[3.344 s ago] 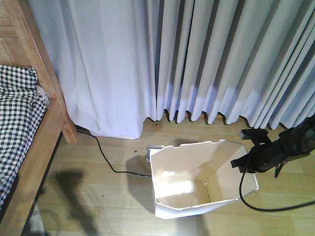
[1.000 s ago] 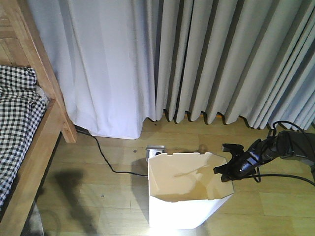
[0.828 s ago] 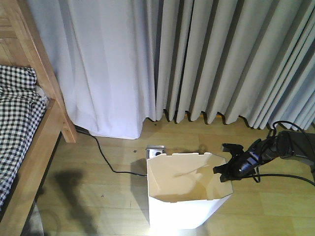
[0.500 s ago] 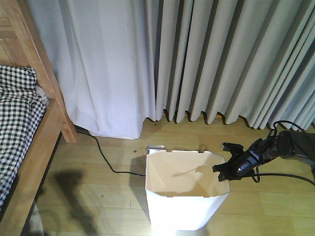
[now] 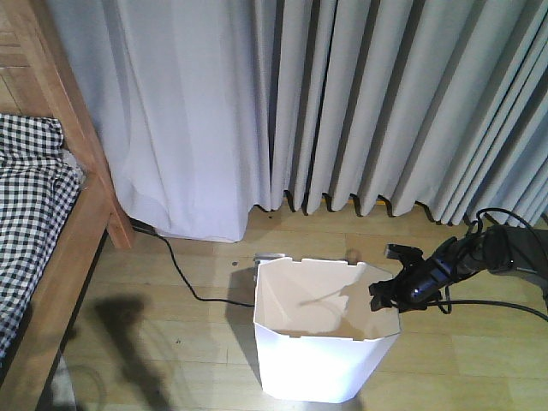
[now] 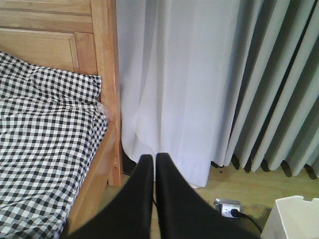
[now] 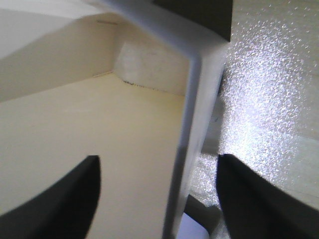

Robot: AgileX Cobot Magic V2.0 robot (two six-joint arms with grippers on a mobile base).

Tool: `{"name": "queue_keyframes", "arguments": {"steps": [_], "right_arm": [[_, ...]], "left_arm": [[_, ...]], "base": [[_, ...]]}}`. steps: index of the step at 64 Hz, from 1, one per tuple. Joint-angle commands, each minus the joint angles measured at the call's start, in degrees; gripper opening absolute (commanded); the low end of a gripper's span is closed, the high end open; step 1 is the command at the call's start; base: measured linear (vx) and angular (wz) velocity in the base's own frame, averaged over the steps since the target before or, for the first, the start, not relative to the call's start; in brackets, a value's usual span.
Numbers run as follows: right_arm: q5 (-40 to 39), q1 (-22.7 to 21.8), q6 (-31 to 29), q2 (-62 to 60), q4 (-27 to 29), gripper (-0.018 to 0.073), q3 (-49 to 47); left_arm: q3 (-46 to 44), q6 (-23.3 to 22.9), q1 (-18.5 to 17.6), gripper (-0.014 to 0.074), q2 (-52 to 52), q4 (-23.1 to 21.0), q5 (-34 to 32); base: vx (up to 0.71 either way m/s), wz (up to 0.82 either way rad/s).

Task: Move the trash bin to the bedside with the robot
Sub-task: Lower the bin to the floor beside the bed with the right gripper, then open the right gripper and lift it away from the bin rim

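The bed [image 5: 51, 248], with its wooden frame and black-and-white checked bedding [image 6: 45, 144], is sitting at the far left. Right of the bed, a pale curtain [image 5: 188, 111] is hanging to the floor, and a black cable [image 5: 184, 278] is running along the boards. The left gripper [image 6: 152, 164] is pointing toward the curtain, its fingers pressed together on nothing. Well right of the bed, the trash bin [image 5: 321, 364] is standing upright. The right gripper [image 5: 387, 295] is straddling the bin's right rim, one finger [image 7: 75, 184] inside, one outside; whether they are pinching the wall cannot be told.
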Motion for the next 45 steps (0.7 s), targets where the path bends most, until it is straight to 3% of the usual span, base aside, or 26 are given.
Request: {"name": "queue_keyframes", "arguments": {"steps": [1,19,34,45], "right_arm": [[-0.4,-0.2,-0.3,-4.2,0.7,0.0553,-0.9],[-1.7,-0.2,-0.2,-4.0,1.9,0.0556,-0.7],[2.4,-0.2,1.1,-7.6,0.2,0.0547,0.0],[-8.8,-0.2,1.8,-14.7,1.2,0.0547,11.3]], "left_arm": [[0.2,-0.2,-0.2,-0.0006,-0.8,-0.1,-3.8],[0.2,-0.2,-0.2,-0.0006,-0.8,-0.1,-3.8],[0.2,-0.2,-0.2,-0.0006,-0.8,-0.1,-3.8],[0.2,-0.2,-0.2,-0.0006,-0.8,-0.1,-3.8]], "base": [[0.00,0.00],[0.00,0.00],[0.00,0.00],[0.00,0.00]]}}
